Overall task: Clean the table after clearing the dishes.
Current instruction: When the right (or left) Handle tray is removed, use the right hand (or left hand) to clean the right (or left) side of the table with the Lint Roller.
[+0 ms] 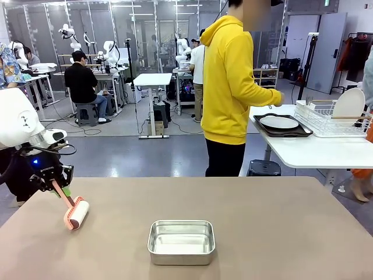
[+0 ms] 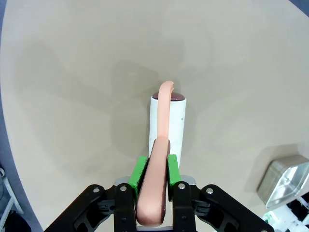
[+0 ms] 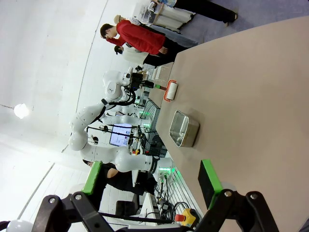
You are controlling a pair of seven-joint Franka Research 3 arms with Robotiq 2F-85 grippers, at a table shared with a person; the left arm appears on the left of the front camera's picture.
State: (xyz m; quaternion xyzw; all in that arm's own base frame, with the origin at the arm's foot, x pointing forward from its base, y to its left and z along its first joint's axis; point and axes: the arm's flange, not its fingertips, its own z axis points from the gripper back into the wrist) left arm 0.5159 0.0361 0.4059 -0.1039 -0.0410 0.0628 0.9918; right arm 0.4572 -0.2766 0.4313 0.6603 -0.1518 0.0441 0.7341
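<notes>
- Front view: left gripper (image 1: 54,185) was clamped on the pink handle of a lint roller (image 1: 76,214), low at the table's (image 1: 280,221) far-left corner; roller head lay on the top just beyond the fingers.
- Steel pan (image 1: 181,241) sat well apart from that gripper, toward the table's middle.
- Person in a yellow hoodie (image 1: 230,81) stood past the far edge, hand (image 1: 277,99) at a white side table (image 1: 315,153). There a plate (image 1: 278,122) lay on a dark tray (image 1: 285,129); a second plate (image 1: 348,105) stood in a wire rack (image 1: 326,119). Cutlery too small to make out.
- Left wrist view: green pads (image 2: 139,170) pressed the handle from both sides, roller (image 2: 167,123) straight ahead on bare table (image 2: 72,72); pan (image 2: 285,181) cut off at the frame's edge. Whether the roll touched the top could not be told here.
- Right wrist view: right gripper (image 3: 153,177) stood wide, nothing between its pads, above the table (image 3: 251,87); pan (image 3: 183,128) and roller (image 3: 170,92) lay ahead, farther off, the left arm beyond.
</notes>
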